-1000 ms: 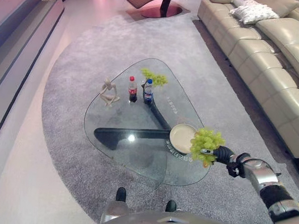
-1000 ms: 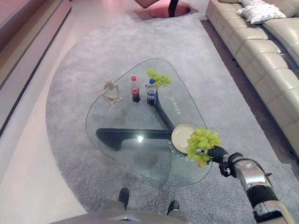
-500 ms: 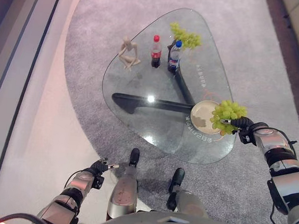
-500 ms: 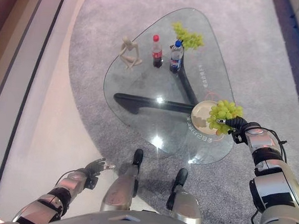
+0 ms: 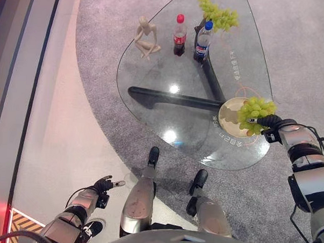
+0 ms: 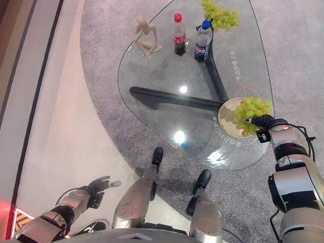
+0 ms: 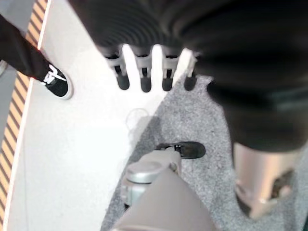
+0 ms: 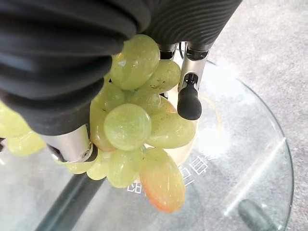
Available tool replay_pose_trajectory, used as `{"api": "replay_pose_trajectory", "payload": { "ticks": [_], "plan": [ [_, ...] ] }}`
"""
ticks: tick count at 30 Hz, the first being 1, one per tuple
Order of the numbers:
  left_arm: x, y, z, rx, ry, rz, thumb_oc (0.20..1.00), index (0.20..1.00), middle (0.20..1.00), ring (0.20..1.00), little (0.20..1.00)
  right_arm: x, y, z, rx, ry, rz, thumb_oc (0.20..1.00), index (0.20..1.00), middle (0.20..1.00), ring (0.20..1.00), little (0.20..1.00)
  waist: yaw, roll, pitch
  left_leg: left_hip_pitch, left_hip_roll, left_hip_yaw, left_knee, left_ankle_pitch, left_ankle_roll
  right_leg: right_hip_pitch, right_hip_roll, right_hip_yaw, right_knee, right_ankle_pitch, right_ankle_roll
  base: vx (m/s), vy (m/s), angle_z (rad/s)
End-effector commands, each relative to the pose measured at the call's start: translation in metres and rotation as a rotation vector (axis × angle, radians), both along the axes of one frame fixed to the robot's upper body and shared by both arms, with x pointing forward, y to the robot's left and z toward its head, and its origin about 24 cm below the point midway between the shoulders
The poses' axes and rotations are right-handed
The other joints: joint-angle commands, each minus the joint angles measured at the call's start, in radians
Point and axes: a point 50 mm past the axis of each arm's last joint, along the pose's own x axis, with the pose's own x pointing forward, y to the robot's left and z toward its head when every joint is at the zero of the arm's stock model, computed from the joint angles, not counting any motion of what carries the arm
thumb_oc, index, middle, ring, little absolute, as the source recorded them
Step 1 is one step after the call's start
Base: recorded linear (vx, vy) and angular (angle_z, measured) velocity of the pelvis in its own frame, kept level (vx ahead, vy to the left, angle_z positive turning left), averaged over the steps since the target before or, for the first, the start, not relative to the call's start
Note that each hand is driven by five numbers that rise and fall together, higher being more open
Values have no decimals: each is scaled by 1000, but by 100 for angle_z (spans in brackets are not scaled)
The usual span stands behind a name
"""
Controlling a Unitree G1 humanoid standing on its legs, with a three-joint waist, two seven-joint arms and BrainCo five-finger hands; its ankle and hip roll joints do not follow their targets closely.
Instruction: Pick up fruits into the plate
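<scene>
Grapes (image 5: pixel 254 112) clutched in right hand (image 5: pixel 268 123) over plate (image 5: pixel 229 110) at table edge (image 5: pixel 241 165); left hand (image 5: pixel 102 184) slack, low

Table: a rounded-triangle clear glass table (image 5: pixel 168 108) is standing on grey carpet (image 5: pixel 97 124).
On it: a round cream plate (image 5: pixel 227 111), two plastic bottles (image 5: pixel 179 35), a beige figurine (image 5: pixel 146 36), green grapes (image 5: pixel 217 15).

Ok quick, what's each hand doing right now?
Left hand: open, holding nothing, beside the table.
Right hand: shut on the grapes, over the plate.
</scene>
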Motion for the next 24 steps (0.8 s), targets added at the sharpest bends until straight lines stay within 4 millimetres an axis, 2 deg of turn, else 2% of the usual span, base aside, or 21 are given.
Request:
{"api": "replay_pose_trajectory", "payload": {
  "ticks": [1,7,14,22,24],
  "plan": [
    [21,-3,11,34,-66,-72,1000,1000,1000,1000,1000,14,-10,46,-187,-61,-28,1000,1000,1000,1000,1000,19,-43,24,51,-82,47,15,-106,43,-86,-46,90,115,0,-24,-67,38,6],
    [30,-11,15,25,-89,-95,1000,1000,1000,1000,1000,18,-8,55,-264,-28,-60,1000,1000,1000,1000,1000,29,-33,32,36,-90,47,13,-98,47,-108,-56,81,120,9,-18,-50,36,6],
    [26,-8,13,24,-56,-79,1000,1000,1000,1000,1000,19,-3,51,-280,1,-59,1000,1000,1000,1000,1000,32,-37,30,32,-89,62,13,-94,51,-122,-61,80,130,14,-12,-16,20,3],
    [22,-6,10,32,-26,-78,1000,1000,1000,1000,1000,18,2,38,-215,-9,-60,1000,1000,1000,1000,1000,27,-51,15,40,-83,75,5,-94,49,-119,-57,85,121,21,-7,-12,4,0],
    [17,-4,7,31,-6,-67,1000,1000,1000,1000,1000,17,10,24,-125,-28,-55,1000,1000,1000,1000,1000,20,-63,0,46,-78,84,3,-97,45,-112,-55,92,112,24,-4,-7,17,0]
  ]
}}
